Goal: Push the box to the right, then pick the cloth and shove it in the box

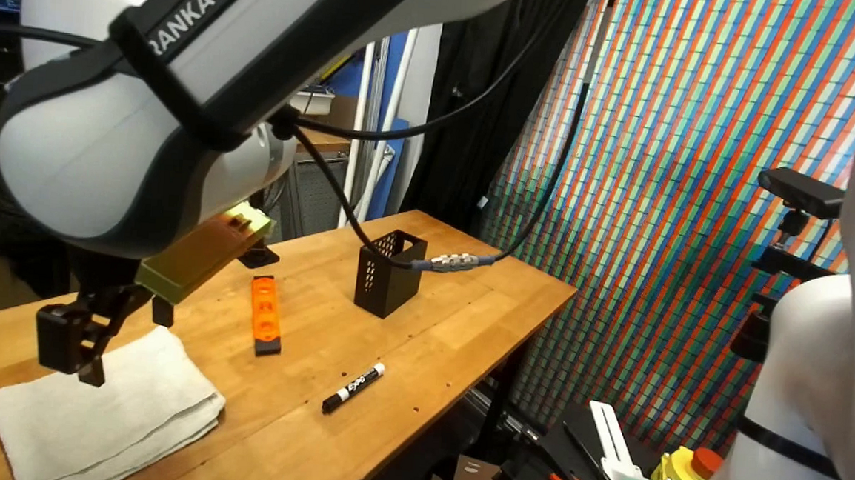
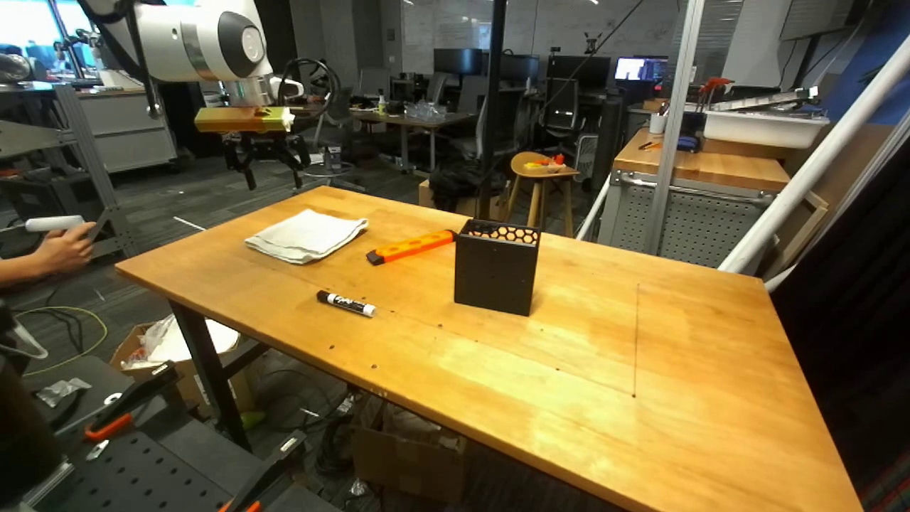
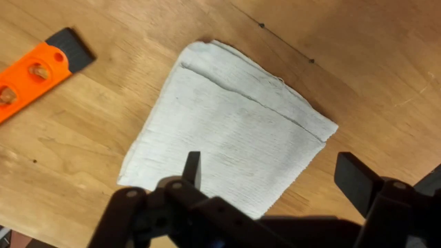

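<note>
Glare on tabletop [image 2: 569,348], dim floor [image 2: 206,195], claw [image 3: 268,155] dark

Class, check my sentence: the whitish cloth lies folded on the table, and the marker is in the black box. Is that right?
Not quite: the marker is not in the black box; it lies on the table, as both exterior views show. The whitish cloth does lie folded there.

Robot arm [image 2: 202,46] and monitors [image 2: 579,70] suggest a lab
</note>
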Available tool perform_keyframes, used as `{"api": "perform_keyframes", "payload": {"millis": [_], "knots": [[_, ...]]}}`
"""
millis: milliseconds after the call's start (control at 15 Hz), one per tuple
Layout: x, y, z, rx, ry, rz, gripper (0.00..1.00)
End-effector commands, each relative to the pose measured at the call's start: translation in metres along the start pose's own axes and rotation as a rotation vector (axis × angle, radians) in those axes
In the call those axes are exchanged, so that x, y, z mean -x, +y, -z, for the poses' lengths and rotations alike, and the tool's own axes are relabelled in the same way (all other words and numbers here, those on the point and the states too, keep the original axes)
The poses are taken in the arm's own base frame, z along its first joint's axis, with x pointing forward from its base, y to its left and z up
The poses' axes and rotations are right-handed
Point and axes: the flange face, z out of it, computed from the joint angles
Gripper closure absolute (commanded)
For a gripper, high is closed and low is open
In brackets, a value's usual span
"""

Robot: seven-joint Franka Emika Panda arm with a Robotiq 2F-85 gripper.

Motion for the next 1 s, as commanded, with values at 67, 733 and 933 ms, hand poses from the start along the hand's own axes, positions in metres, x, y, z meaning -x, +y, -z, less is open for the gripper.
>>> {"api": "perform_keyframes", "payload": {"millis": [67,733,933], "knots": [[-0.049,-0.015,-0.021,0.004,-0.014,0.088,0.00],[-0.104,0.013,-0.088,-0.023,-0.055,0.217,0.00],[-0.104,0.029,-0.113,-0.026,-0.062,0.237,0.00]]}}
